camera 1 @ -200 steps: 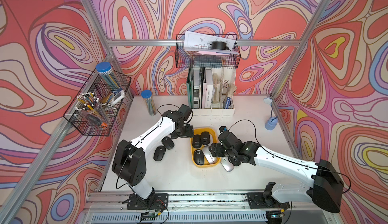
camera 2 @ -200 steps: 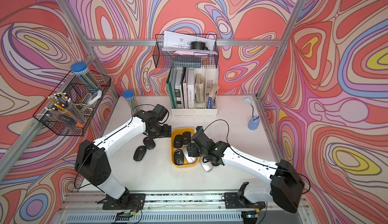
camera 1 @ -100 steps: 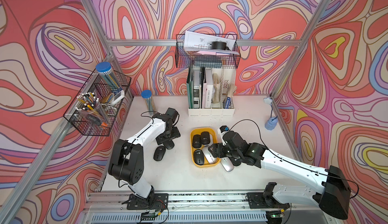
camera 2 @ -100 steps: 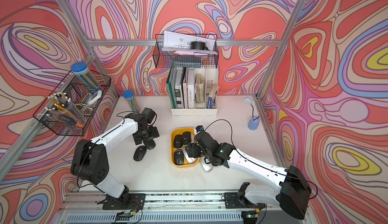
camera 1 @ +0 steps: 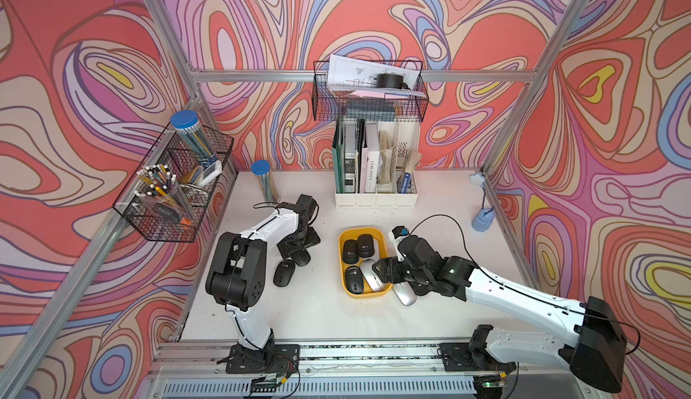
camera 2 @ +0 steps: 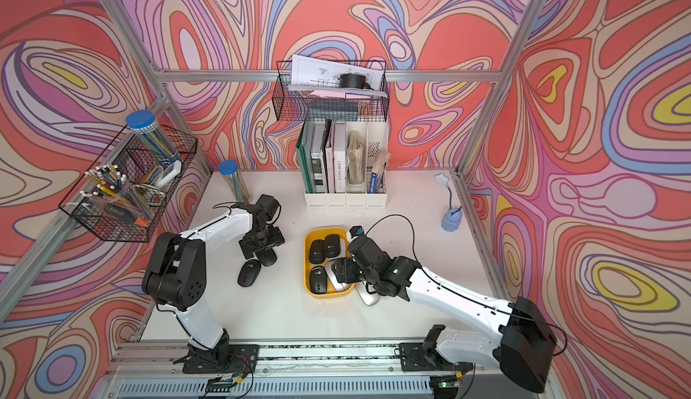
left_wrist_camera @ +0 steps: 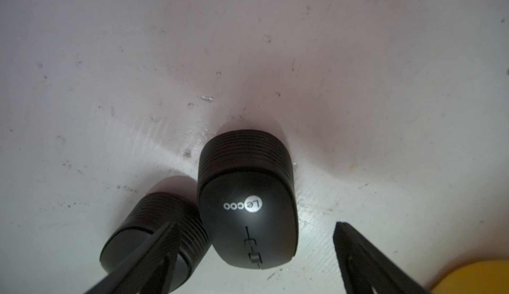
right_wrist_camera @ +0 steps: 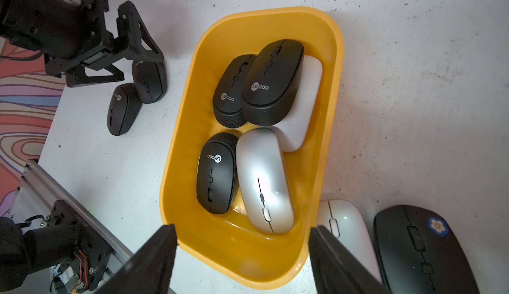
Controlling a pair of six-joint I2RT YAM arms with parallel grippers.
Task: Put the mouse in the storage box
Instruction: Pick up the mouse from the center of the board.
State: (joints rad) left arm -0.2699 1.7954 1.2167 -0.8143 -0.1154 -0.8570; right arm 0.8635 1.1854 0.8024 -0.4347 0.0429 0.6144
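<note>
Left wrist: we've swung left end effector [left_wrist_camera: 253, 223] off storage box [right_wrist_camera: 337, 66], open over next black mouse [left_wrist_camera: 245, 168] (right end effector [right_wrist_camera: 242, 229] open too).

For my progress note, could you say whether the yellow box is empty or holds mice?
Not empty: the yellow box holds five mice: three black mice, a silver mouse and a white mouse.

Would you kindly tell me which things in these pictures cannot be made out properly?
White mouse in the yellow tray, right wrist view: mostly under a black mouse.
Flower-marked mouse, right wrist view: cut off by the picture's edge.
Second black mouse, left wrist view: partly behind a finger of the left pincer.
Paper, in a top view: print too small.
</note>
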